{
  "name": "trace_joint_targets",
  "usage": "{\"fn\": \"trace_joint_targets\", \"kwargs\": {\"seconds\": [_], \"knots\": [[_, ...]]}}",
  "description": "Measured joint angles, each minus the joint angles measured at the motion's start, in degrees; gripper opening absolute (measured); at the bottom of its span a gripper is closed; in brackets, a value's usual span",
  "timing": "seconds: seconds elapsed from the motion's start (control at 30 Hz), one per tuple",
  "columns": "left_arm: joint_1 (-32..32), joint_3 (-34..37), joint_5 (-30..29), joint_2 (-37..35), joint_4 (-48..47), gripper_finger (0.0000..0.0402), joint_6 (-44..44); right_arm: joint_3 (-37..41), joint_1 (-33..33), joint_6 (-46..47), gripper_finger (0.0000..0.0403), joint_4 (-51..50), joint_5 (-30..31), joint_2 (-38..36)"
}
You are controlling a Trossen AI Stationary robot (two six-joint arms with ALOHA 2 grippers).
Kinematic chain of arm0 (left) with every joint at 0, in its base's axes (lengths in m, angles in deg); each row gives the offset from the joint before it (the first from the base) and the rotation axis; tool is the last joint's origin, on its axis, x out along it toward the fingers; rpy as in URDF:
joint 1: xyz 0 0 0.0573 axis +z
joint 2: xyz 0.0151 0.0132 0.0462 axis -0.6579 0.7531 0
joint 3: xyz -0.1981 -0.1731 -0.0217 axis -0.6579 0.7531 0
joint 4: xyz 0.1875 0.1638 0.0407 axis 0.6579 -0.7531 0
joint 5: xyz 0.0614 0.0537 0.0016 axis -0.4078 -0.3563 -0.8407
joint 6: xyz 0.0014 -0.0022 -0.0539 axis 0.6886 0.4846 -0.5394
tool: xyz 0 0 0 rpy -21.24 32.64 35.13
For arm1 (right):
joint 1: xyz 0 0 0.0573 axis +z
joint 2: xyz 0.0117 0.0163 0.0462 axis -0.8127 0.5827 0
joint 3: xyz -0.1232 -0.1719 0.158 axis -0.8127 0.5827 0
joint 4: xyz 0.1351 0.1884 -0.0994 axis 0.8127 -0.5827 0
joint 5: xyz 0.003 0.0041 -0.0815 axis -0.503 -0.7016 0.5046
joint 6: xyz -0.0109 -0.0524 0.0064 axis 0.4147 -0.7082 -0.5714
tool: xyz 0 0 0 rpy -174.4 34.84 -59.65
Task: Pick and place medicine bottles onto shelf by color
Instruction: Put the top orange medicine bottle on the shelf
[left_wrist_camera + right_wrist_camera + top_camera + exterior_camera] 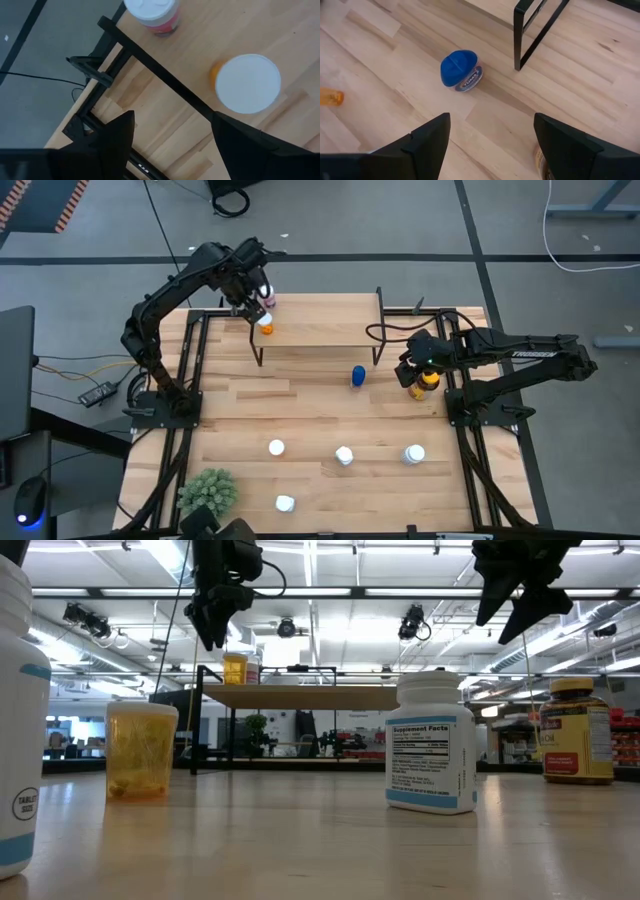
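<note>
The shelf [320, 330] is pale wood on black legs. On its left end stand a pink bottle [159, 17] and an orange bottle [246, 82], both white-capped. A blue-capped bottle [461, 71] stands on the table. Near bottles [344, 455] are white-capped; the plant [208, 491] is green.

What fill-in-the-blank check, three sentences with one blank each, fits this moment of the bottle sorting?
1. The left gripper hangs open above the ____ end of the shelf.
2. Two bottles stand on the shelf: an orange bottle and a ____ one.
3. The blue-capped bottle rests on the ____, in front of the shelf, near the open right gripper.

Missing words: left; pinkish; table
</note>
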Motion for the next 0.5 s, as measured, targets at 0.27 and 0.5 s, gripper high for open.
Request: {"fn": "trace_joint_targets", "kwargs": {"seconds": [0.27,0.5], "knots": [[0.0,0.0,-1.3,2.0,-0.3,0.0266,0.8,0.0,0.0,-1.0,0.0296,0.9,0.0,0.0],[0.0,0.0,-1.3,2.7,1.4,0.027,-0.6,0.0,0.0,-0.9,0.0296,0.9,-0.7,0.0]]}}
